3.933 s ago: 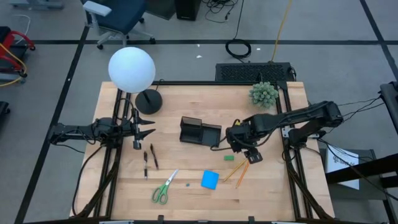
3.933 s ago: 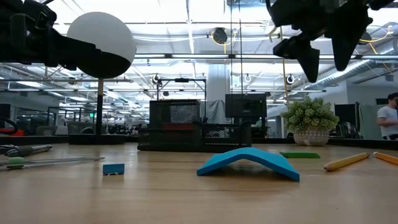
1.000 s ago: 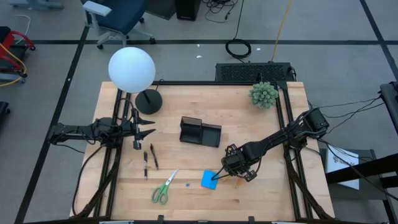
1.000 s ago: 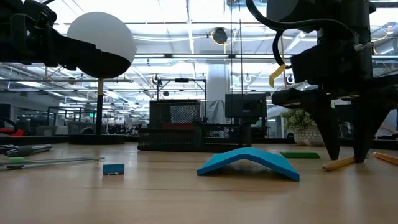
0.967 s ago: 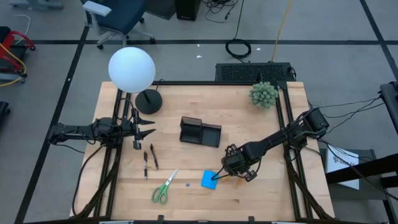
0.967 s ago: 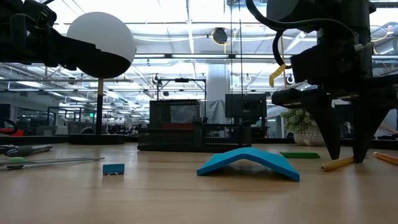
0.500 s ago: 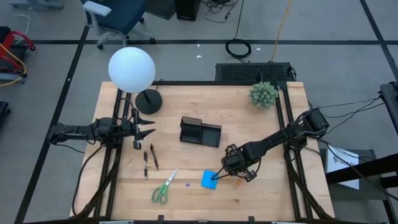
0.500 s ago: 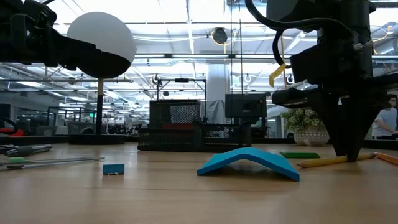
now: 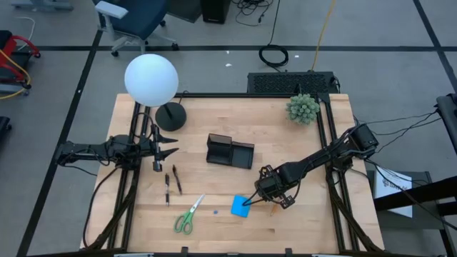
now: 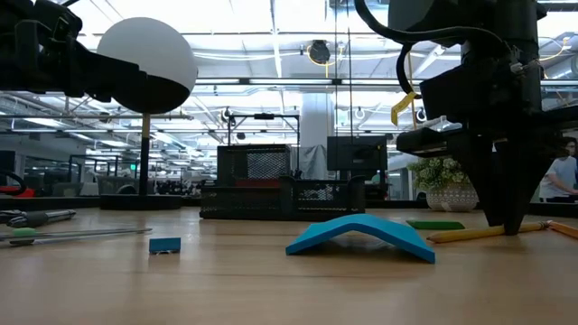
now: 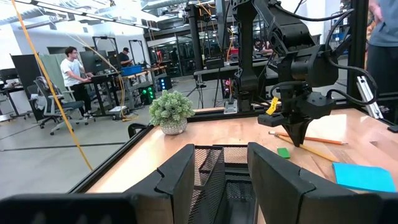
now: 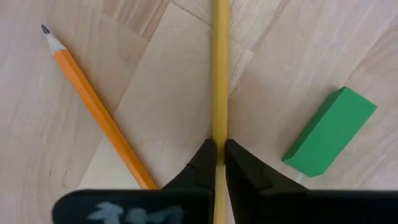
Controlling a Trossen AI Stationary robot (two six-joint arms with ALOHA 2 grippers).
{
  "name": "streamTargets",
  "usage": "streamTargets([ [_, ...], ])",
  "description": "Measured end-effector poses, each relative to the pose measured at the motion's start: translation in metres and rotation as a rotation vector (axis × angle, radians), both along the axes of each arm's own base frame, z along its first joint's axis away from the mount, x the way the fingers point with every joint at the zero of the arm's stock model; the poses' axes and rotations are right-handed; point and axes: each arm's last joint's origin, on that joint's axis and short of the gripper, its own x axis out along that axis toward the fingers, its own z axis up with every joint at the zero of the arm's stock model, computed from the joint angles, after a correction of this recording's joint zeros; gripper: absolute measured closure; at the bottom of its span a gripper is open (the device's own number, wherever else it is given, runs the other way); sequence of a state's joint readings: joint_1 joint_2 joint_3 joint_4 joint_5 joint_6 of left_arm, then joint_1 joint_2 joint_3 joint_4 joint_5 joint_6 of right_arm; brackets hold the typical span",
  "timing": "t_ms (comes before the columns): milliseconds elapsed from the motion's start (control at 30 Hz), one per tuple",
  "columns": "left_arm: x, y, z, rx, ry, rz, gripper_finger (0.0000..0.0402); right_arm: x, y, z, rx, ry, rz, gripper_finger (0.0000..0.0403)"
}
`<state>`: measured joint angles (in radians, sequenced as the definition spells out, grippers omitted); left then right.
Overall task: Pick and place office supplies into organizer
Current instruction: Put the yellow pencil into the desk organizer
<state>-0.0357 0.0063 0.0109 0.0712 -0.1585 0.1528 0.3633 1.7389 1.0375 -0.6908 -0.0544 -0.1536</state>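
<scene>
Toward the front-right part of the counter (image 9: 307,214), I am holding the right gripper (image 12: 219,152) down at the surface with its fingers pinched onto the yellow pencil (image 12: 220,68), which is lying flat on the wood. Beside it are lying the orange pencil (image 12: 93,102) and the green eraser (image 12: 329,132), both just apart from the grasp. The blue pad (image 9: 240,206) is sitting just beside the gripper, toward the front-left, arched at its middle as the low view shows (image 10: 361,236).

The organizer (image 9: 230,151) is standing near the middle of the counter, well apart from the pencil. The scissors (image 9: 188,215) and two pens (image 9: 171,183) are waiting on the front-left part.

For a clean step, I judge the lift should be straight up, keeping the pencil level so its far end is not dragging the eraser or the second pencil, then carried toward the organizer's taller back section.

The left gripper (image 11: 217,174) is waiting near the left edge, fingers moderately apart, holding nothing.
</scene>
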Motion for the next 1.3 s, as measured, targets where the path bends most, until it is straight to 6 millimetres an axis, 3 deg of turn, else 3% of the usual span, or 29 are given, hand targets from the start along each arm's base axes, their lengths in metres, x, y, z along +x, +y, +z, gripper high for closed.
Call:
streamTargets([
  [400,0.0,0.0,0.0,0.0,0.0,0.0,0.0247,-0.009,-0.007,0.021,-0.02,-0.019,-0.059,0.0394],
  [700,0.0,0.0,0.0,0.0,0.0,0.0,0.0247,-0.017,-0.022,0.049,-0.051,-0.087,-0.149,0.0394],
  [1033,0.0,0.0,0.0,0.0,0.0,0.0,0.0247,-0.003,-0.045,0.1,-0.035,-0.266,-0.323,0.0394],
  [1300,0.0,0.0,0.0,0.0,0.0,0.0,0.0247,0.012,-0.058,0.139,-0.012,-0.394,-0.364,0.0394],
])
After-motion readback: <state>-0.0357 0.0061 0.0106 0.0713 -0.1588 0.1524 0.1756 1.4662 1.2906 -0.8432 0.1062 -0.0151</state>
